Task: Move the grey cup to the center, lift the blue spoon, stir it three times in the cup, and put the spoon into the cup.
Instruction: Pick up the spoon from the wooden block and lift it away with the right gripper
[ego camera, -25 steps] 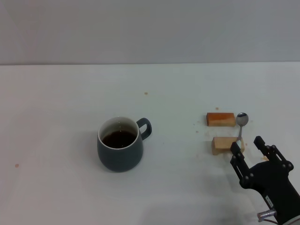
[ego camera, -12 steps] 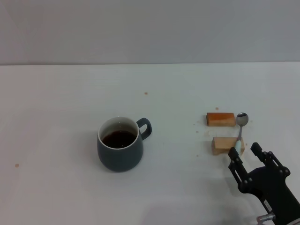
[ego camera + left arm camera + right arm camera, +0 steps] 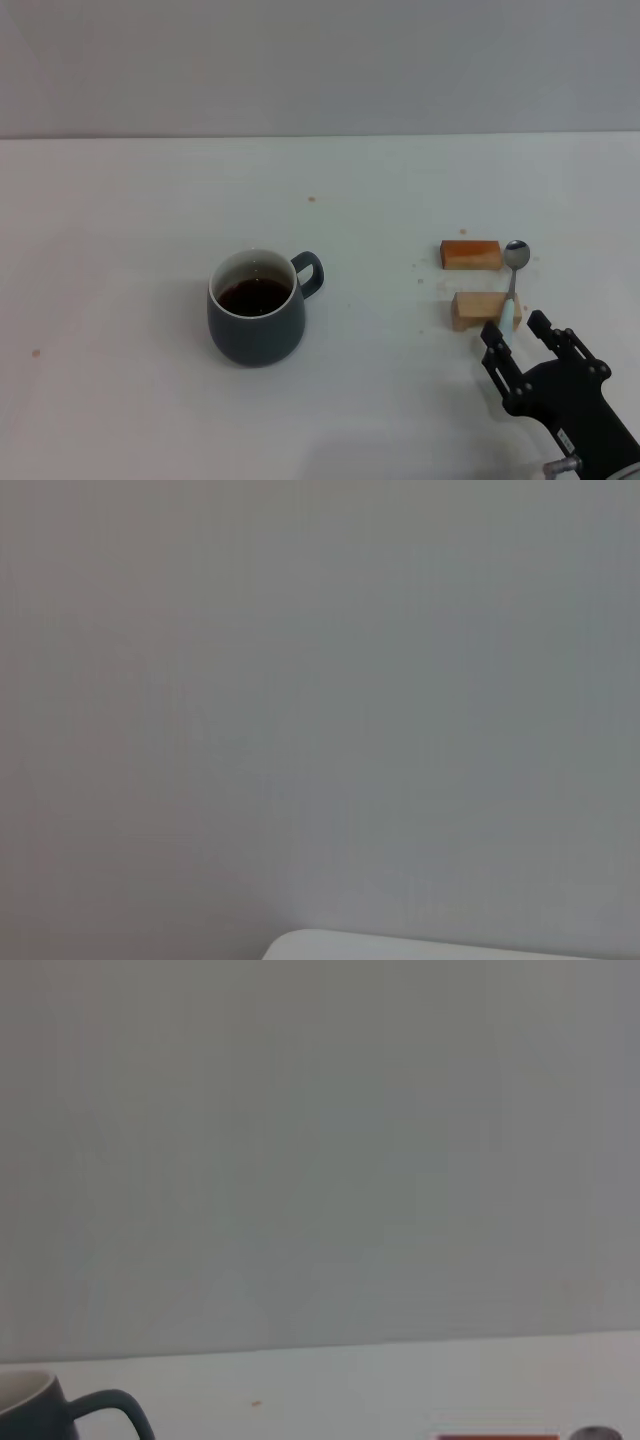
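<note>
Head view: the grey cup (image 3: 256,309), holding dark liquid and with its handle turned toward the robot's right, stands upright on the white table (image 3: 120,230), well apart from the blue spoon (image 3: 513,283). The spoon lies across the nearer of two wooden blocks (image 3: 472,282), bowl on the far side. The right gripper (image 3: 517,332) sits at the handle's near end, fingers spread and grasping nothing; the left gripper is out of sight.

Right gripper (image 3: 517,334) low in head view's near-right corner, black, fingers spread apart & pointing away from robot, wrist/forearm running off the bottom-right edge. Nothing between the fingers. Left arm not seen in head view, left gripper not visible in any view
</note>
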`<state>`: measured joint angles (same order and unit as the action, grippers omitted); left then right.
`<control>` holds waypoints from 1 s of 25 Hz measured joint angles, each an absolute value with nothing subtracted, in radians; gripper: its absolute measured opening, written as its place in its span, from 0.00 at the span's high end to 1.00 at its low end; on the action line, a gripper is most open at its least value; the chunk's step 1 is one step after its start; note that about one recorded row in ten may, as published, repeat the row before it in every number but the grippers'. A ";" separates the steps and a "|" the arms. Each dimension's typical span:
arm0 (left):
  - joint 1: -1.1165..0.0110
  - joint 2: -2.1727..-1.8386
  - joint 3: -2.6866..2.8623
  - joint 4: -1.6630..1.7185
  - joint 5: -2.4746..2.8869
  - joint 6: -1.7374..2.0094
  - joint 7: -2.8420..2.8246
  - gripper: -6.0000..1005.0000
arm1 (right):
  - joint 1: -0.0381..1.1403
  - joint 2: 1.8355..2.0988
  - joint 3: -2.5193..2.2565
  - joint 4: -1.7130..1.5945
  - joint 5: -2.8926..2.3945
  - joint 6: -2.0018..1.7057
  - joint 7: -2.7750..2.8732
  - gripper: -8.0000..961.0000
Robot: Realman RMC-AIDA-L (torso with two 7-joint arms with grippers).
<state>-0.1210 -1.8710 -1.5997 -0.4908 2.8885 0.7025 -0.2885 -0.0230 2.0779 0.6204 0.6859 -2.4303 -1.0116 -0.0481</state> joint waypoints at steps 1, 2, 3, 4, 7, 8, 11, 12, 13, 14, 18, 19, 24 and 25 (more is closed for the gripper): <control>-0.121 -1.871 -1.600 -0.491 2.888 0.702 -0.288 1.00 | -0.020 2.078 0.621 0.683 -2.430 -1.010 -0.042 0.45; -0.121 -1.871 -1.600 -0.491 2.888 0.702 -0.288 1.00 | -0.018 2.078 0.621 0.680 -2.430 -1.009 -0.037 0.45; -0.121 -1.871 -1.600 -0.491 2.888 0.702 -0.288 1.00 | -0.015 2.078 0.621 0.679 -2.430 -1.009 -0.034 0.45; -0.121 -1.871 -1.600 -0.491 2.888 0.702 -0.288 1.00 | -0.013 2.078 0.622 0.678 -2.430 -1.007 -0.033 0.45; -0.121 -1.870 -1.600 -0.492 2.888 0.701 -0.288 1.00 | -0.010 2.079 0.627 0.678 -2.429 -1.003 -0.032 0.46; -0.121 -1.870 -1.601 -0.492 2.888 0.701 -0.288 1.00 | -0.009 2.078 0.628 0.678 -2.427 -1.002 -0.032 0.46; -0.122 -1.869 -1.601 -0.496 2.888 0.698 -0.288 1.00 | -0.009 2.077 0.629 0.678 -2.418 -1.001 -0.032 0.46; -0.122 -1.869 -1.601 -0.496 2.888 0.698 -0.288 1.00 | -0.009 2.076 0.629 0.678 -2.417 -1.001 -0.032 0.46; -0.122 -1.868 -1.601 -0.504 2.888 0.689 -0.287 1.00 | -0.009 2.076 0.629 0.677 -2.415 -1.001 -0.032 0.47; -0.121 -1.868 -1.601 -0.510 2.888 0.682 -0.285 1.00 | -0.009 2.076 0.629 0.675 -2.412 -1.001 -0.031 0.47; -0.116 -1.868 -1.611 -0.531 2.889 0.666 -0.264 1.00 | -0.005 2.076 0.628 0.667 -2.406 -1.001 -0.031 0.47; -0.115 -1.869 -1.613 -0.533 2.889 0.665 -0.263 1.00 | -0.004 2.076 0.628 0.666 -2.404 -1.001 -0.031 0.47; -0.116 -1.870 -1.614 -0.533 2.889 0.658 -0.262 1.00 | 0.006 2.077 0.622 0.664 -2.393 -0.984 -0.030 0.48; -0.116 -1.870 -1.614 -0.533 2.889 0.658 -0.262 1.00 | 0.008 2.077 0.621 0.664 -2.393 -0.979 -0.029 0.48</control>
<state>-0.1164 -1.8702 -1.6138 -0.5328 2.8886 0.6582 -0.2618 0.0082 2.0766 0.6205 0.6635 -2.3928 -0.9794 -0.0289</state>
